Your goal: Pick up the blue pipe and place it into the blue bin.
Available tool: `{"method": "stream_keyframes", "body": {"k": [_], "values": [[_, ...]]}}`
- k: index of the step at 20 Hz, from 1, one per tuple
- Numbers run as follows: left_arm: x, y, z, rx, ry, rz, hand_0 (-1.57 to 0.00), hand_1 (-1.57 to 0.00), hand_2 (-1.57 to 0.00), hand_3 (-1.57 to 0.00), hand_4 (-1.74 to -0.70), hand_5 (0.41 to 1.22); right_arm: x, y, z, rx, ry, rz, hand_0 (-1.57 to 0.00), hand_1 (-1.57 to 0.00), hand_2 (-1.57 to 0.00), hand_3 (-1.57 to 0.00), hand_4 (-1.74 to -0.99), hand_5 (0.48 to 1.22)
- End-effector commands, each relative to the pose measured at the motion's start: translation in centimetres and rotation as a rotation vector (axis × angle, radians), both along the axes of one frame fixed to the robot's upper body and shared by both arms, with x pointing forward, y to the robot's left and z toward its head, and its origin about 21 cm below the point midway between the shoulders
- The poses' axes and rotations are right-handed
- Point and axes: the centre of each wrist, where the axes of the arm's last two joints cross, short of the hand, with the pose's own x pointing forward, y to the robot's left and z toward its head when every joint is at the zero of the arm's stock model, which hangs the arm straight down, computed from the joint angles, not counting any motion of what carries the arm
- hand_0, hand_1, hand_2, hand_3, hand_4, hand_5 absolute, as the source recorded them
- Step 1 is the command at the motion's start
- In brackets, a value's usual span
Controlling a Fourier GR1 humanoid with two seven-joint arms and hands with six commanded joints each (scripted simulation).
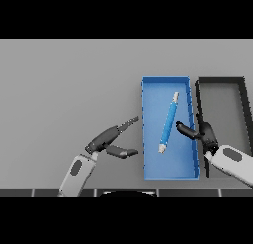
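The right hand (201, 133) hangs over the near right wall of the shallow blue rectangular bin (168, 172), fingers loosely spread, holding nothing. Just left of its fingertips, the slim, rigid blue pipe with pale ends (168, 122) lies slantwise inside that bin. It looks light, smooth, perhaps slippery; mid-shaft would be the best grip. Right of the hand stands a black bin (221, 80), apparently empty. Far left, the left hand (112, 141) hovers over the table, spread.

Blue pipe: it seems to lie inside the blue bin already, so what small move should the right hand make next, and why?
Probably lift the right hand up and away. The blue pipe lies on the floor of the blue bin, and the fingers look open beside it, not gripping.
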Motion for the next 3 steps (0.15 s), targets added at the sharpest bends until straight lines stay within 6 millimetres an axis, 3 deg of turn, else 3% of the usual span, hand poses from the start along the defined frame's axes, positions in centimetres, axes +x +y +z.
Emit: {"method": "stream_keyframes", "body": {"k": [1, 3], "values": [[-0.10, 0.13, -0.07, -0.003, -0.001, -0.003, 0.00, 0.00, 0.00, 0.00, -0.88, 0.431, -0.08, 0.09, -0.04, 0.001, 0.003, 0.005, -0.01, -0.01, -0.01, 0.00, -1.022, 0.655], [-0.07, -0.12, -0.13, 0.011, -0.001, 0.003, 0.00, 0.00, 0.00, 0.00, -0.88, 0.431, 0.07, 0.13, -0.05, 0.003, -0.001, 0.003, -0.01, -0.01, -0.01, 0.00, -1.022, 0.643]]}}
